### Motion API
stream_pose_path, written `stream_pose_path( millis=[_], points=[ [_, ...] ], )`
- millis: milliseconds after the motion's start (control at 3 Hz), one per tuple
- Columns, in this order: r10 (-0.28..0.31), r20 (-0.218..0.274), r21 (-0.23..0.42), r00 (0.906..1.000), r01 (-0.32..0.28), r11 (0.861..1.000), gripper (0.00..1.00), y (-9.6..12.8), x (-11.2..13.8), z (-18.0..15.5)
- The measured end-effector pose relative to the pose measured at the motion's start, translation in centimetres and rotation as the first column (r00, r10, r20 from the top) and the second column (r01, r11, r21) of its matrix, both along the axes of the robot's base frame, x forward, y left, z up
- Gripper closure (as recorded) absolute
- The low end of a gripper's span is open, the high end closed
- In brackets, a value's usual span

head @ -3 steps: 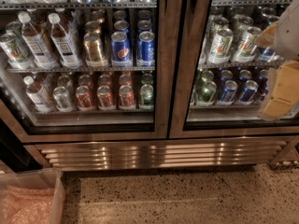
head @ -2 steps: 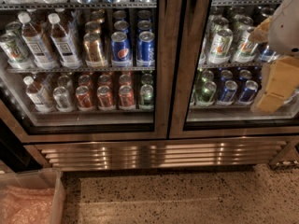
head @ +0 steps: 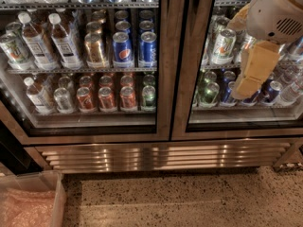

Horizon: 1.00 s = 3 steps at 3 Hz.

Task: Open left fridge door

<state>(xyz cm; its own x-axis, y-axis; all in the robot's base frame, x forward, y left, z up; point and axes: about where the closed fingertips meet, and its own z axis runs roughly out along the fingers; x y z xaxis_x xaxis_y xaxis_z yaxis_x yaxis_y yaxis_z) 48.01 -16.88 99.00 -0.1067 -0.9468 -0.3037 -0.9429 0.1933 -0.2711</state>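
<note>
1. Leftward and a little upward is how the gripper (head: 244, 91) has shifted since the earlier frame; it now hangs at the upper right of the frame, in front of the right door (head: 227, 131), nearer the centre post than before; its jaws are wide open.
2. The left fridge door (head: 85, 63) fills the left and centre of the frame; it looks fully shut, its steel edge lying close against the right door's edge at mid-frame; no handle is visible on it.
3. Wrong door: the gripper is over the right door's glass, apart from the left one; because the two free edges meet at the centre, a reach that stops short would likely hook the twin instead.
4. Slipping: with no handle to be seen, the jaws probably have to catch a smooth steel lip; a shallow hold could slide off as the seal resists.
5. Glass contact: a push forward instead of sideways could knock the pane in front of the cans (head: 128, 46).
6. Swing path: the door should sweep outward toward the lower left of the frame, where a plastic bin (head: 56, 197) sits on the floor (head: 189, 202); the bin, or the robot's own base, could block it.
</note>
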Motion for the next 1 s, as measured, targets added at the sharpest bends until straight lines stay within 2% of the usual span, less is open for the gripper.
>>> stream_pose_path(
  millis=[333,667,1000],
  points=[
    [-0.018,0.018,0.083,0.9997,0.017,0.996,0.0,0.8,1.3,0.5],
    [-0.016,0.067,0.192,0.9977,0.003,0.981,0.0,2.1,3.0,2.3],
    [0.025,0.1,0.269,0.9946,-0.051,0.962,0.0,3.9,4.6,4.1]
  ],
)
